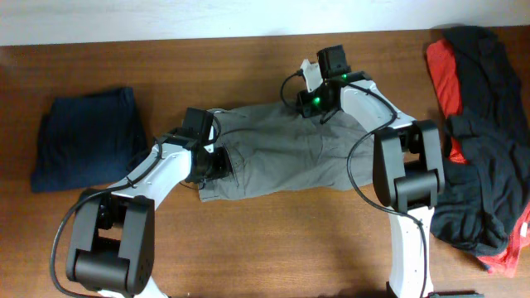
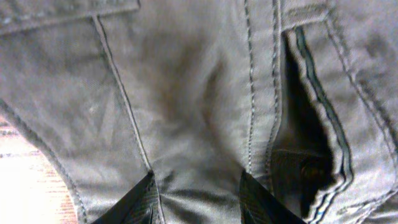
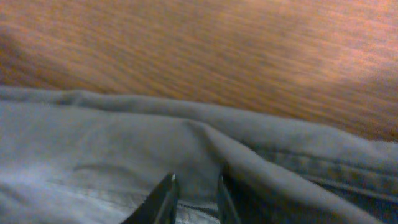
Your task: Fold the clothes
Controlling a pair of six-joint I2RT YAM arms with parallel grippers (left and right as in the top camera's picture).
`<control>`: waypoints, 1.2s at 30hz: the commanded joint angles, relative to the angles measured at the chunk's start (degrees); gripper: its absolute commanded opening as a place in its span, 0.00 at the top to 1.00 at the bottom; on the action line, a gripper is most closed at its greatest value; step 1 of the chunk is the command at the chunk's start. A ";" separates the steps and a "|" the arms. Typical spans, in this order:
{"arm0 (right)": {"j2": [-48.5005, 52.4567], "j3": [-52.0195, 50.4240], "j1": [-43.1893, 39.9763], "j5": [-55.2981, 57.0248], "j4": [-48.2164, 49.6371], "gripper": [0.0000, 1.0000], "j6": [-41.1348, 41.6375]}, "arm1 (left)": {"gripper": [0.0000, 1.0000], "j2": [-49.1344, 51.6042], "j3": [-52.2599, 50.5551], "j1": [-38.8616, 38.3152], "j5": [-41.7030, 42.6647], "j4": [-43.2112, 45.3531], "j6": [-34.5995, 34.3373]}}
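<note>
Apparently the shorts (image 1: 281,157) are under the open left claw (image 2: 196,199); right claw (image 3: 194,202) hold unclear; even lifting is advised.

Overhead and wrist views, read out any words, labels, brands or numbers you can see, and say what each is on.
No readable text anywhere.
Grey shorts: no print or label in view; what looks like a button in the left wrist view is too blurred to show any marking.
Dark blue garment: no print visible.
Black and red clothes: no print visible.
</note>
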 commanded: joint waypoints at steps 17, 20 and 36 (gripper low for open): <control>-11.78 14.29 -1.09 6.01 -27.71 0.46 0.57 | 0.08 -7.34 3.10 9.07 -2.99 -2.08 5.27; -11.23 13.40 0.04 5.92 -32.22 0.46 0.55 | 0.02 -6.47 3.08 11.39 -2.05 -1.36 5.33; -10.21 -10.84 5.53 5.73 -19.63 0.46 0.79 | 0.02 9.42 3.04 12.98 20.79 3.91 7.30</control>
